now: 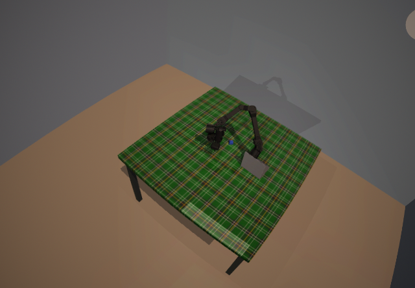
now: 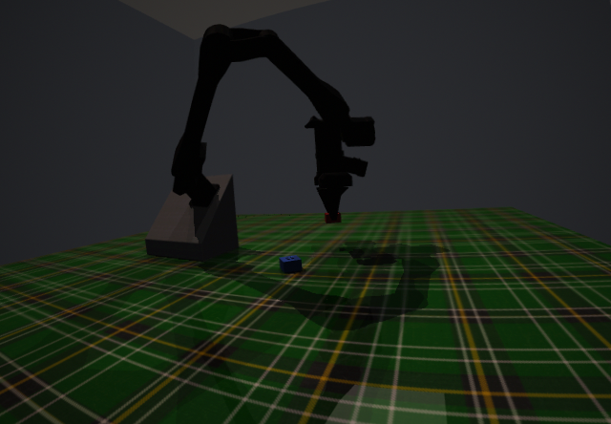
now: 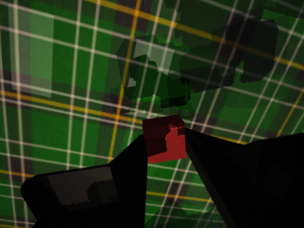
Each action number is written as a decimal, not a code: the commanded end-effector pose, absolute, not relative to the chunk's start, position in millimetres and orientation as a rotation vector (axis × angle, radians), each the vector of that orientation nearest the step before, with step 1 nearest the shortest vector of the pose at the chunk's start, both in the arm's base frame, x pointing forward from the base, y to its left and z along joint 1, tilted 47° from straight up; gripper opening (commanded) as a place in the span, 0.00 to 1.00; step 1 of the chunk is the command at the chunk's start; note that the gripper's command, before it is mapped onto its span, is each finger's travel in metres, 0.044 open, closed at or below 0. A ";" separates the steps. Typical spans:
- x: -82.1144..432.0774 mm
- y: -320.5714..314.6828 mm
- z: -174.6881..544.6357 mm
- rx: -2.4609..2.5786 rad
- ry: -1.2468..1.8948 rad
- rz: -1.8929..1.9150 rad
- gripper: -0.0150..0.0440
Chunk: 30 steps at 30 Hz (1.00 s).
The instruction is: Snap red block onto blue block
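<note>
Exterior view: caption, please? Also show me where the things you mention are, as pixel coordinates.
Gripper (image 2: 332,216) holding the red block (image 2: 332,218) above the plaid cloth, the blue block (image 2: 290,265) resting below.

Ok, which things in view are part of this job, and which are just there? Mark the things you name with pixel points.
Part of the job:
- red block (image 3: 166,140), held in the claw (image 2: 332,216) (image 3: 162,136) above the table
- blue block (image 1: 231,142) (image 2: 290,265), on the tablecloth, nothing on top of it

Just there:
- green plaid tablecloth (image 1: 201,178) (image 2: 246,350) (image 3: 95,119)
- grey wedge (image 1: 253,165) (image 2: 167,226) at the arm's foot
</note>
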State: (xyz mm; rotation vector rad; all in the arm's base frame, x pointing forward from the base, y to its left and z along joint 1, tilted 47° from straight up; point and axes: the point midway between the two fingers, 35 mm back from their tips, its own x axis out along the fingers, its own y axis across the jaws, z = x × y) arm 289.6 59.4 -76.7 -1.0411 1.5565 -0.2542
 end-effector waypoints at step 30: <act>291.8 38.6 3.0 -1.118 1.583 -0.142 0.25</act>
